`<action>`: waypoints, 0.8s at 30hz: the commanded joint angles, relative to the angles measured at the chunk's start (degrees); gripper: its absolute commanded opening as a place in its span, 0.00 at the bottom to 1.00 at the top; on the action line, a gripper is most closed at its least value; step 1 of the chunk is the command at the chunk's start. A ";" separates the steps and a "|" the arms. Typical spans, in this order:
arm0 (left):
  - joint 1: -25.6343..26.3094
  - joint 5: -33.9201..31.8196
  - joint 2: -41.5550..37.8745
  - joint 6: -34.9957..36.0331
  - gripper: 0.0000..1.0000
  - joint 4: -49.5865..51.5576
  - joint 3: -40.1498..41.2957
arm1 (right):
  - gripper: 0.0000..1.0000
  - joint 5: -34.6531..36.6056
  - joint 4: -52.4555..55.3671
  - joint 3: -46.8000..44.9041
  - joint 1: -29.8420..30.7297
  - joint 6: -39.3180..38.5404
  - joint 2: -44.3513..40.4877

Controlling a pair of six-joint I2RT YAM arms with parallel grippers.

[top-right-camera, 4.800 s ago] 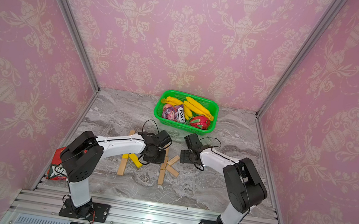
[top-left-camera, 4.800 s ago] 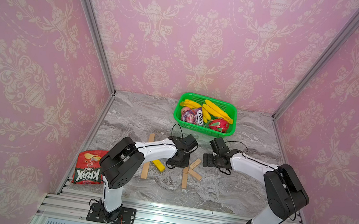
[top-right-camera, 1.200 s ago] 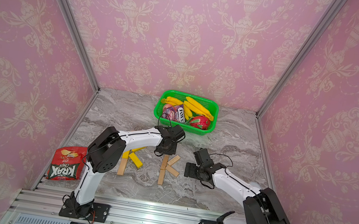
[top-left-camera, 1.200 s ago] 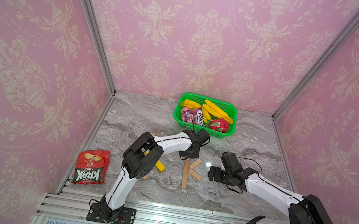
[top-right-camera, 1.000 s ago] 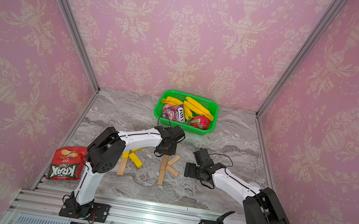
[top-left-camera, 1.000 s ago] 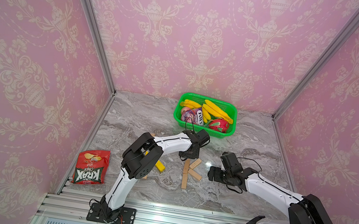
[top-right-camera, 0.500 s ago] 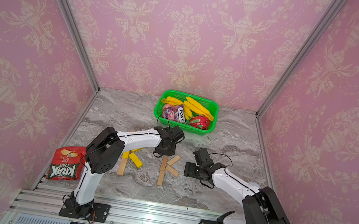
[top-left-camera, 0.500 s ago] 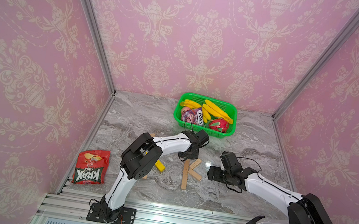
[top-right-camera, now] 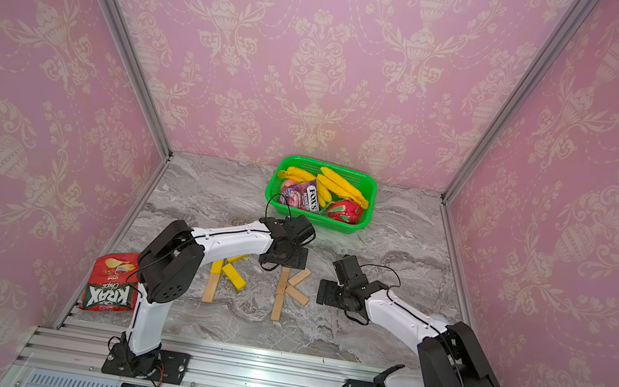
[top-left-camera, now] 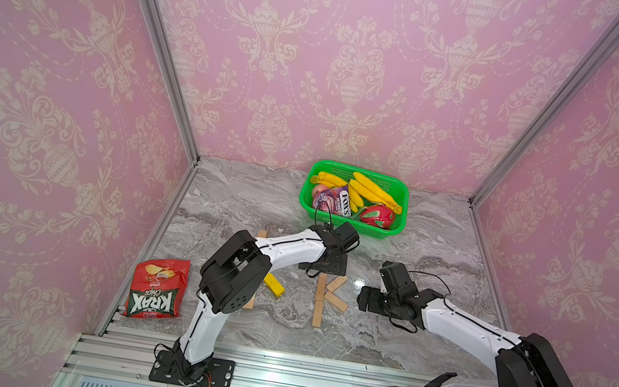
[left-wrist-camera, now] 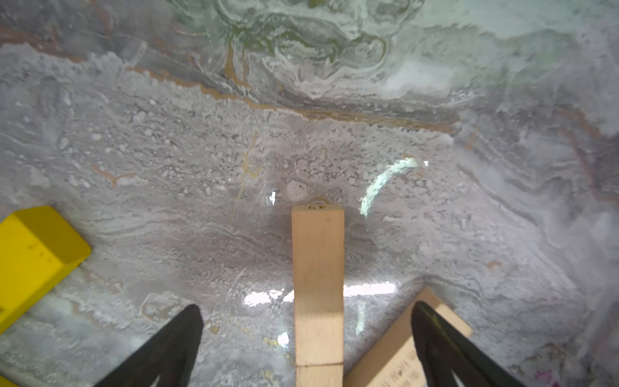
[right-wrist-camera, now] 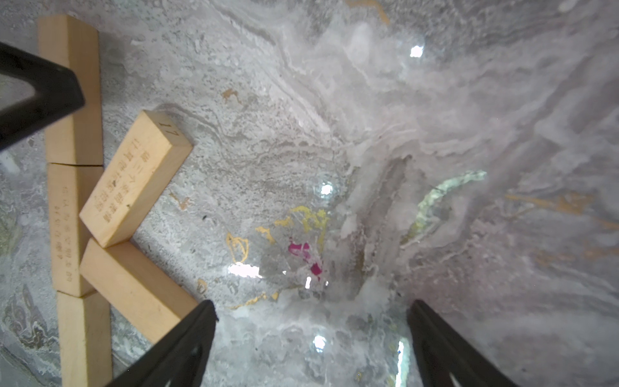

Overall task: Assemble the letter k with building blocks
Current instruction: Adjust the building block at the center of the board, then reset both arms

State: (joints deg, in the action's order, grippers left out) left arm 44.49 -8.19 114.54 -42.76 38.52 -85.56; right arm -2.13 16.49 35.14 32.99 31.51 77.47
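I see wood K flat on worktop, five bars. My right pincer: open, empty, just right of K. Left pincer: open, straddling K's far stem bar without touching. Yellow blocks left of K, basket beyond it.

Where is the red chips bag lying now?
In both top views the red chips bag lies on the marble table at its front left edge, by the left wall, left of the left arm.
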 commanded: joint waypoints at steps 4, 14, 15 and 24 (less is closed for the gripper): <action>0.47 -2.23 -14.29 7.56 0.99 -1.70 6.37 | 0.93 -0.22 2.74 0.43 -0.22 -2.59 -5.68; -7.66 -5.48 -39.62 20.79 0.99 -3.89 26.38 | 1.00 -2.23 6.83 -3.06 0.33 -3.41 -19.08; -9.28 -7.29 -42.05 21.47 0.99 -4.55 28.32 | 1.00 -1.63 7.61 -3.32 0.16 -3.30 -21.13; -15.13 -35.49 -51.22 25.82 0.99 -11.60 40.76 | 1.00 22.12 12.91 -0.82 -6.73 -10.16 -30.61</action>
State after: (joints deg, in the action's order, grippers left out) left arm 29.63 -32.93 62.61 -21.28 30.22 -46.44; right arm 8.82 26.70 32.51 27.97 25.58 46.83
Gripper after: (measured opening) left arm 0.992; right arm 0.998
